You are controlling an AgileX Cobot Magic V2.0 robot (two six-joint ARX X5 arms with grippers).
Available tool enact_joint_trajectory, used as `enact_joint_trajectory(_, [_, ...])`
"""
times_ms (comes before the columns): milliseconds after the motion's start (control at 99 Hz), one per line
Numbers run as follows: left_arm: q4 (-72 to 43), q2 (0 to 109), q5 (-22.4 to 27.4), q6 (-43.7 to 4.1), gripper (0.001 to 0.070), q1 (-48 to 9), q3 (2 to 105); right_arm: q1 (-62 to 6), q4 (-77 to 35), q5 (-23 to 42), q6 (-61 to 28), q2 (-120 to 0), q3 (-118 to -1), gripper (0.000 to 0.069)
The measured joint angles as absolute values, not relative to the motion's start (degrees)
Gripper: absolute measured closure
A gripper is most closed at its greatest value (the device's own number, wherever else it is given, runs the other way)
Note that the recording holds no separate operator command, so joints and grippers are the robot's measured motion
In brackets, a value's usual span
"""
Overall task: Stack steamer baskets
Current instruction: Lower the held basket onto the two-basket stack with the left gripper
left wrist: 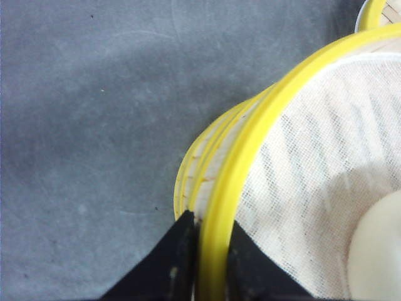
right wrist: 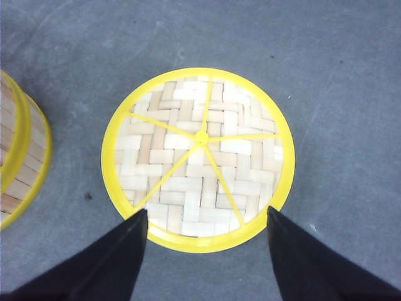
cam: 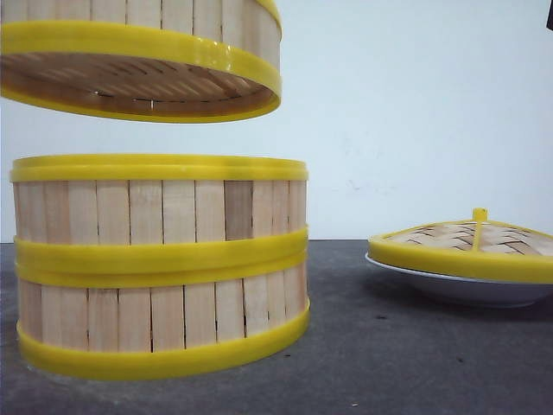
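In the front view we see two baskets stacked on the grey tabletop at left, the upper seated rim to rim on the lower. A third basket hangs in the air directly above the stack, tilted slightly and clear of it. In the left wrist view our left pincer is closed narrowly on this basket's yellow rim, one finger outside the wall and one inside; a white mesh liner covers its floor. To the right, well apart from the stack, the lid rests on a white plate. In the right wrist view our right pincer is spread wide above the lid, holding nothing.
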State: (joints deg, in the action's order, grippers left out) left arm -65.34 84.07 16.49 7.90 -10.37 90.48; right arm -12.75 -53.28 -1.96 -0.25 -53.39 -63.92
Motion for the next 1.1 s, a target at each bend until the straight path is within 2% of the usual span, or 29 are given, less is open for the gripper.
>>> enact_joint_trajectory(374, [-55.92,82.67,16.49,5.06,0.0681,-14.09,79.53,-12.75,-53.34,-2.46,-0.27,-53.39,-63.92,0.0324])
enact_joint_trajectory(525, [-53.36,82.78,16.62,4.34,0.0681,-14.26,79.33,-12.73,-53.41,-4.73,-0.3,-53.39,-63.92,0.0324])
enact_joint_trajectory(1101, [-51.64,85.45,16.78,3.33,0.0681,-14.06,79.35,-12.73,-53.95,-4.91,-1.52,-53.39,-63.92,0.0324])
